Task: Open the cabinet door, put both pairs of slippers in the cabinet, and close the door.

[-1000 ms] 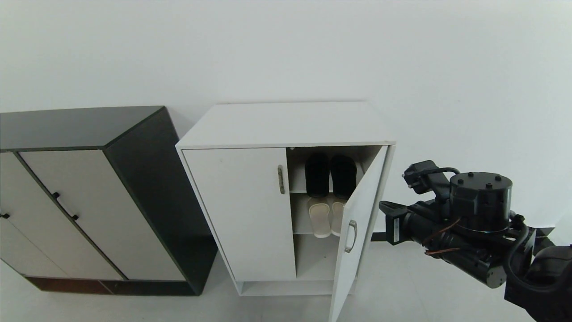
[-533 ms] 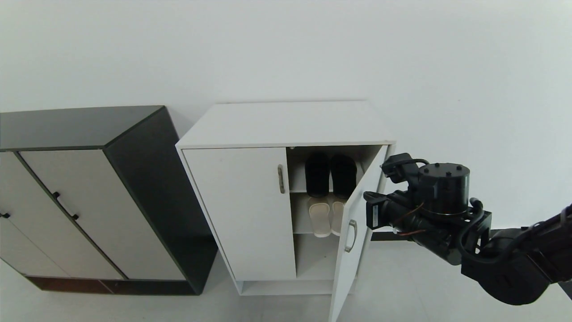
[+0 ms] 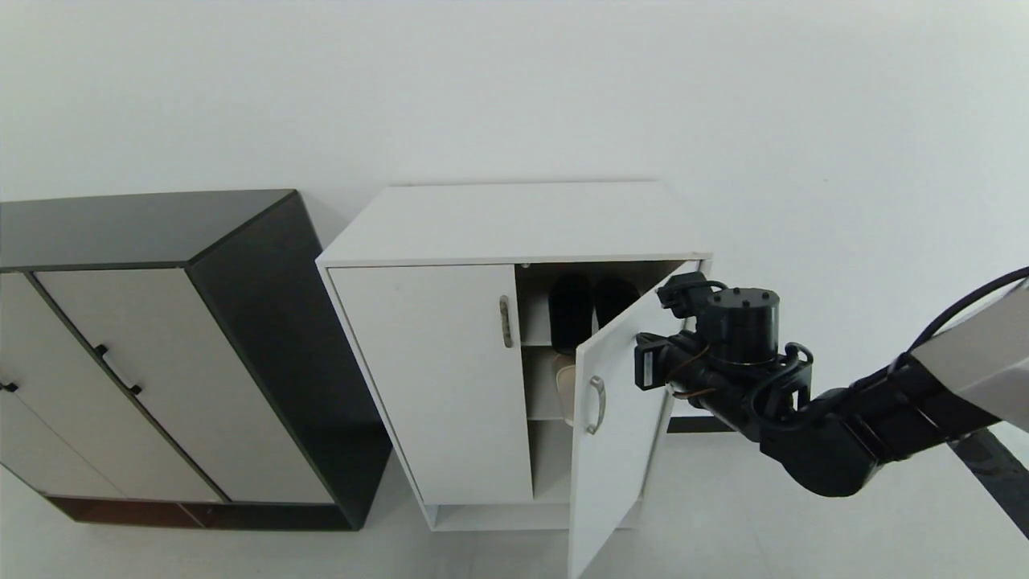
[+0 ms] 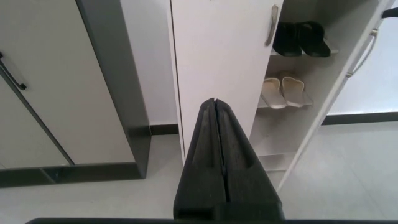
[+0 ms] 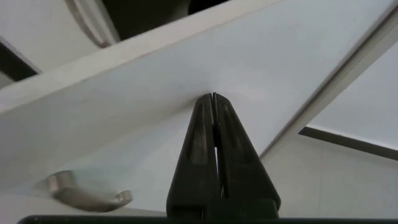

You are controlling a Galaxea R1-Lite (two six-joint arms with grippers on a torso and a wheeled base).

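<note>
The left gripper (image 4: 214,102) is seen with its jaws pressed together and nothing held, raised over the floor (image 4: 348,162) in front of the white cabinet (image 3: 514,221). The right gripper (image 5: 214,98) is likewise closed to a single seam and empty. Its tip is set against the outer face of the right door (image 3: 619,402), nearer the hinge edge than the handle (image 3: 595,404). That door is held partly open, while the left door (image 3: 434,378) is shut.

Inside, a pair of black slippers (image 4: 303,38) is laid side by side at the front edge of the upper shelf (image 3: 534,344). A pair of light slippers (image 4: 285,92) is laid the same way at the front edge of the middle shelf (image 3: 543,418).

The white cabinet is stood on the pale floor, its back to a plain white wall (image 3: 514,80). A dark cabinet (image 3: 265,322) is stood just beside its left side.

Counted: two cabinets, two white doors with one handle each, and two pairs of slippers.
</note>
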